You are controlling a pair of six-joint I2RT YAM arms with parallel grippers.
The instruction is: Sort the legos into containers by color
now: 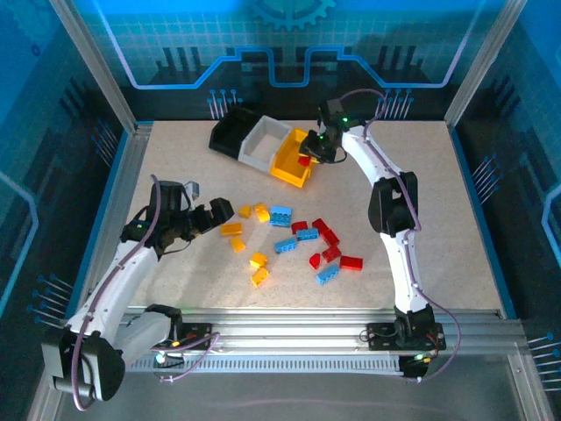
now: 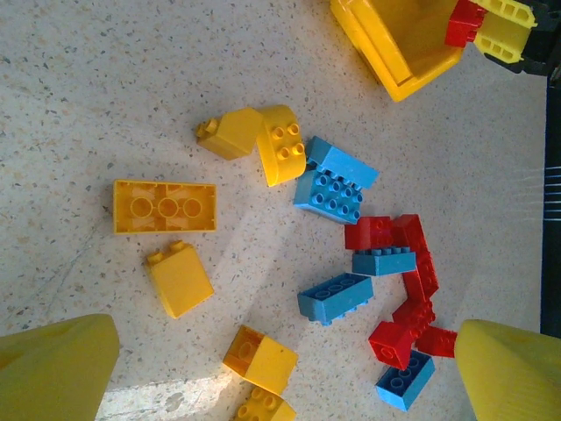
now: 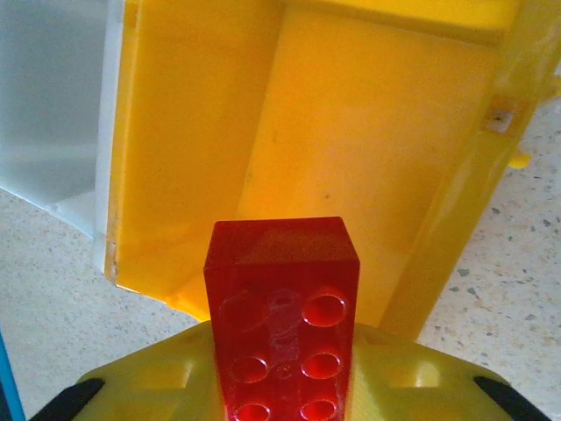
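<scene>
The three containers stand in a row at the back: black (image 1: 230, 132), white (image 1: 261, 142) and yellow (image 1: 292, 162). My right gripper (image 1: 308, 154) is shut on a red lego (image 3: 282, 316), held just above the near rim of the yellow container (image 3: 368, 132), beside the white one (image 3: 53, 96). Loose legos lie mid-table: yellow (image 1: 231, 229), blue (image 1: 280, 215) and red (image 1: 326, 232). My left gripper (image 1: 219, 215) hovers open at the pile's left edge. Between its fingers (image 2: 53, 368) lie yellow (image 2: 261, 358), blue (image 2: 337, 296) and red (image 2: 390, 342) bricks.
A metal frame and blue side walls (image 1: 105, 202) enclose the speckled table (image 1: 438, 202). The right arm's links (image 1: 393, 206) rise to the right of the pile. The aluminium rail (image 1: 289, 329) with both arm bases runs along the near edge.
</scene>
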